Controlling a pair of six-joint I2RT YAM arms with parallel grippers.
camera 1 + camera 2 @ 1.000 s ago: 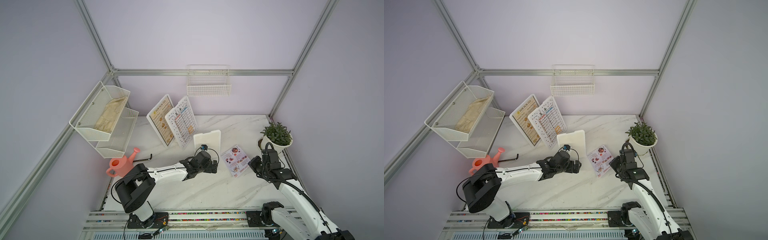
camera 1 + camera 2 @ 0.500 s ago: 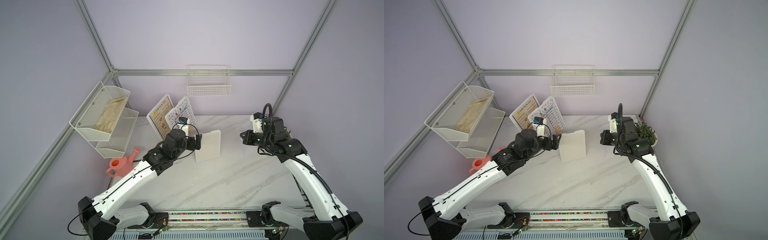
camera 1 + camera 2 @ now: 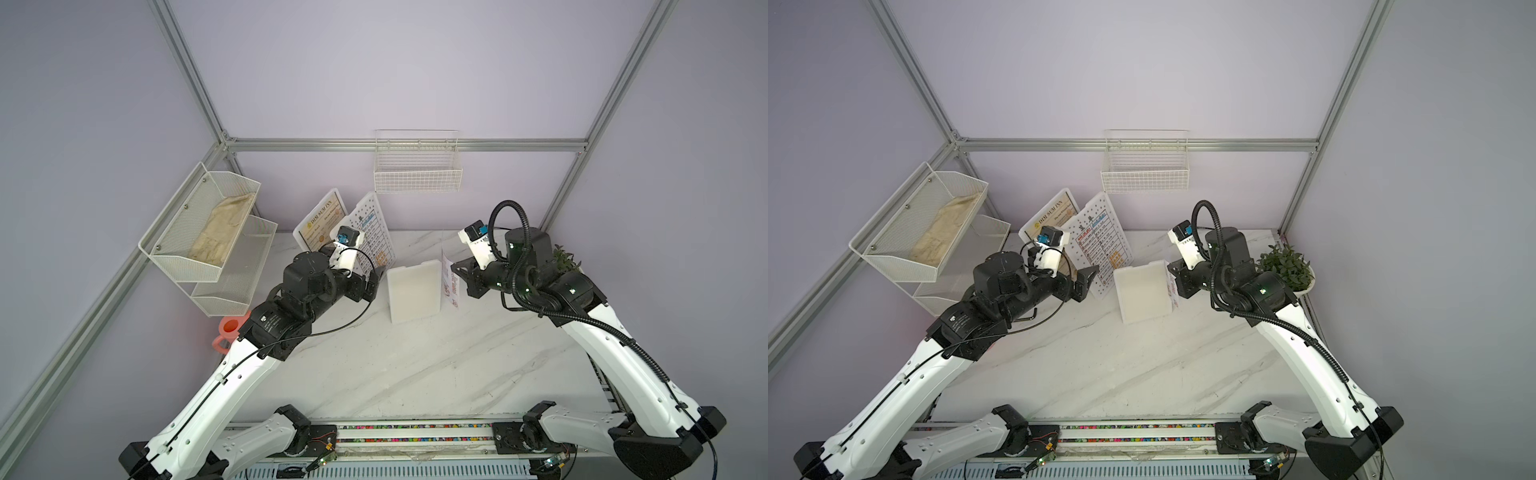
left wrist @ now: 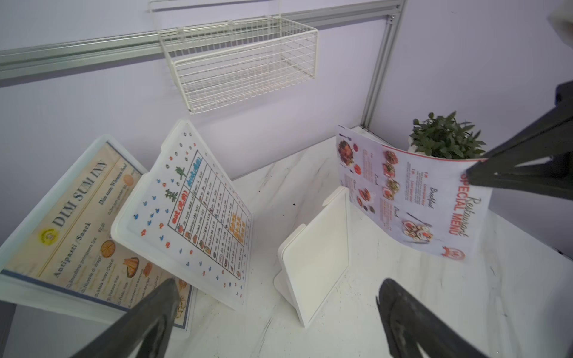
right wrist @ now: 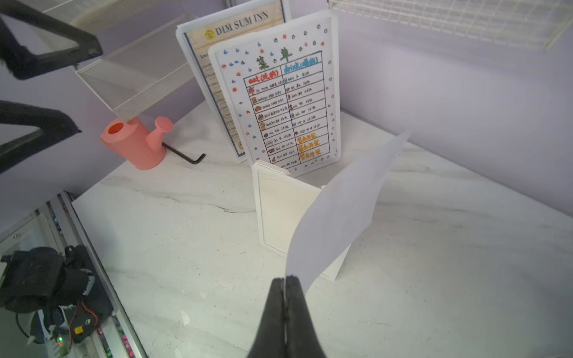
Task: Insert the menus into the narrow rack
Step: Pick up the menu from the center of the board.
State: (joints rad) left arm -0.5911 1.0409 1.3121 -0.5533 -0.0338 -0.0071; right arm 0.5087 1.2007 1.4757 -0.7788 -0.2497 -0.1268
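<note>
The small "SPECIAL MENU" leaflet (image 3: 449,278) (image 4: 412,198) hangs upright above the table, and my right gripper (image 3: 456,277) (image 5: 284,280) is shut on its edge. The leaflet sits right beside a blank white stand-up panel (image 3: 413,291). The "DIM SUM INN" menu (image 3: 320,220) and the grid-table menu (image 3: 376,237) stand tilted in front of the back wall. My left gripper (image 3: 372,284) (image 4: 276,288) is open and empty, just in front of the grid menu's lower edge. The narrow wire rack (image 3: 417,174) hangs on the back wall above them, with nothing in it.
A two-tier mesh shelf (image 3: 208,232) holding a cloth is fixed at the left. A pink watering can (image 5: 133,142) and a hex key (image 5: 186,155) lie below it. A potted plant (image 3: 563,257) stands behind my right arm in the back right corner.
The leaflet was flat on the table a second ago; my right gripper has lifted it upright beside the white panel. My left arm rose and swung back toward the leaning menus.
</note>
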